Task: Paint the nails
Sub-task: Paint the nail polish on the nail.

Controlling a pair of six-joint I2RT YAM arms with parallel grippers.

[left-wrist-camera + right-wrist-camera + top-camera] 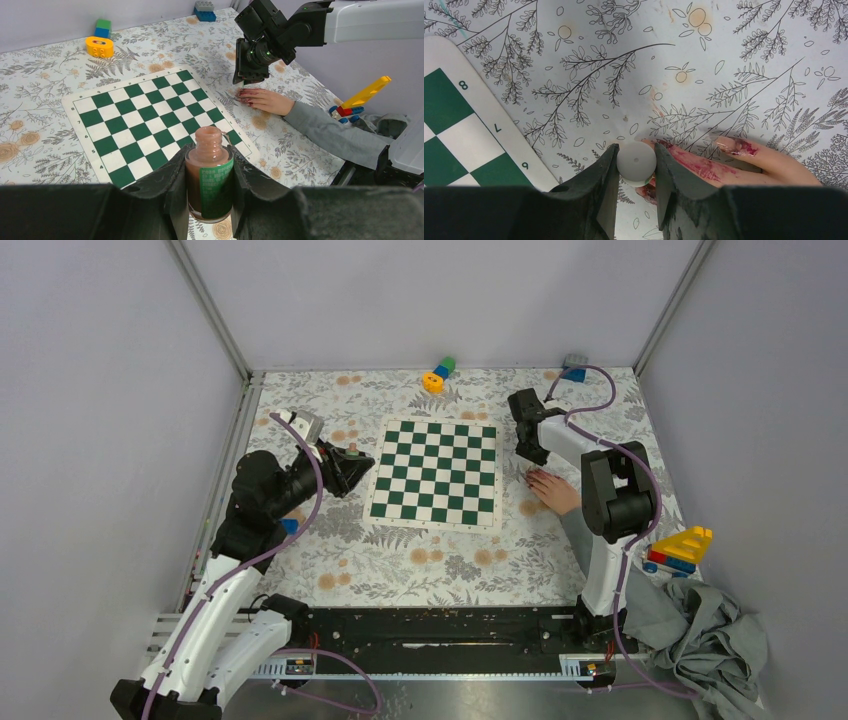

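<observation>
Plainly, the nails [244,95] were small and dark reddish-pink, and the colour did not keep to them. From the right wrist camera, red polish was smeared along the skin of the fingers, and one nail further out carried a blotchy patch of it. They belonged to a light-skinned hand [267,101] in a grey sleeve [330,132]. The hand lay flat, palm down, on the table just beside the right edge of the chessboard [435,472], with its fingertips pointing towards the board.

The right gripper [636,157] hung directly over those fingertips. Its jaws were clamped on a round white cap [636,164], seen end-on; whatever lay below the cap was hidden. The left gripper [209,165] sat well apart, on the other side of the board. It was closed on a polish bottle [208,140] that stood upright, filled with brownish-pink liquid, with a green label and an uncapped neck.

The table was covered by a pale cloth [400,560] printed with grey ferns and orange flowers, and the green-and-white board lay flat near its middle. At the far edge sat a small stack of yellow, blue and green blocks [438,374], and a grey and blue block [574,366] lay near the far right corner. On the right side were yellow, red and blue blocks [680,548], with a crumpled grey fabric [700,635] nearer the camera. Plain pale grey walls [430,300] closed in the table on three sides.
</observation>
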